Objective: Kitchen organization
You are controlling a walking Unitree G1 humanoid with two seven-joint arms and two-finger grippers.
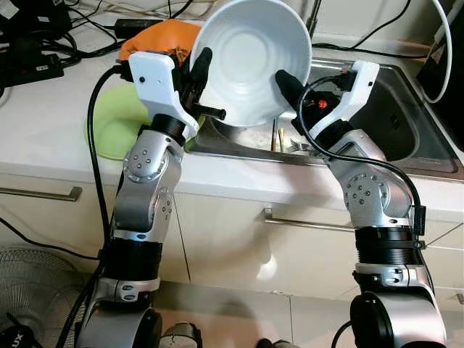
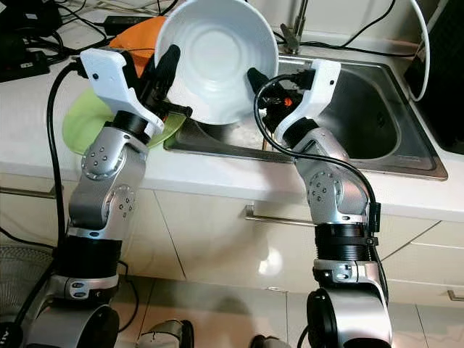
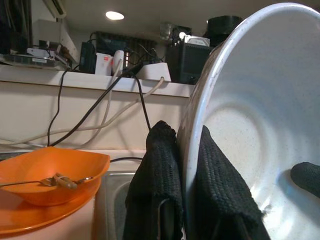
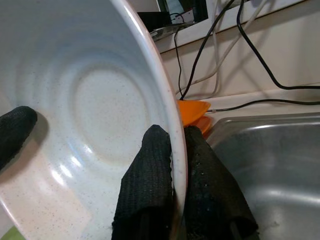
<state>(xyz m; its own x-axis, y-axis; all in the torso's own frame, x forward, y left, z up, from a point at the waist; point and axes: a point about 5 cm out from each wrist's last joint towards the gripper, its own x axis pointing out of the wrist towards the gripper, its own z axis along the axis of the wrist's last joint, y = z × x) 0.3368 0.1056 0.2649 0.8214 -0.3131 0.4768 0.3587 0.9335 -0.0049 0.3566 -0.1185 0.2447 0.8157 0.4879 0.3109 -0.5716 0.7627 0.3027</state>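
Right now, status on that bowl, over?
Left gripper and right gripper both pinching the rim of the white bowl, opposite sides. Bowl tilted on edge above the sink. Orange bowl and green plate on counter alongside.

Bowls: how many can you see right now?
2. The white bowl is held tilted over the sink by both grippers; the orange bowl sits on the counter behind it. Others may be hidden.

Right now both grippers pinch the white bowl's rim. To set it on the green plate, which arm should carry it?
Left, probably. The left gripper holds the white bowl on the side nearest the green plate; the right gripper is over the sink.
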